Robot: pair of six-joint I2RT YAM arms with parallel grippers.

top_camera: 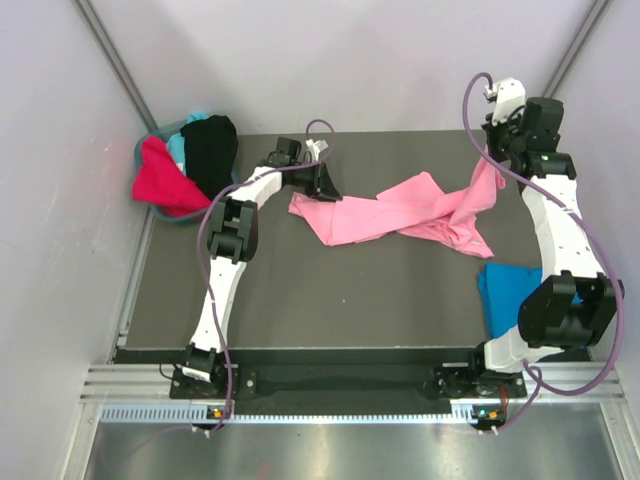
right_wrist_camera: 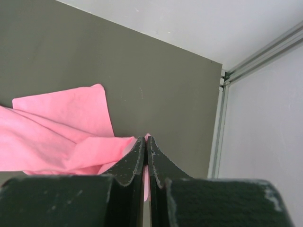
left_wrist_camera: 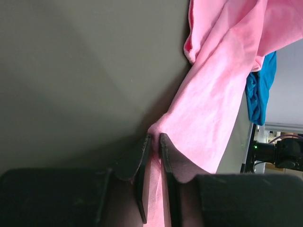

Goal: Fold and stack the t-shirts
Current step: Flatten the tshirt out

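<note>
Setting: a robotics lab test cell, not a home. A dark grey worktop point(top_camera: 330, 300) is boxed in by plain pale wall panels point(top_camera: 50, 250) on aluminium struts point(top_camera: 115, 60). The left arm point(top_camera: 225, 260) and right arm point(top_camera: 560, 230) are bolted to a slotted metal rail point(top_camera: 130, 385) at the near edge. Purple cables point(top_camera: 468, 110) loop along both arms. The household items noted include a pink t-shirt point(top_camera: 400, 215) on the worktop.

Plain pink tee point(top_camera: 400, 212) mid-table; bright blue tee point(top_camera: 505, 290) near right; red tee point(top_camera: 160, 182), teal tee point(top_camera: 178, 150) and black tee point(top_camera: 212, 150) far left. Table point(top_camera: 330, 300) dark grey-green. Arms point(top_camera: 560, 225) white and black.
</note>
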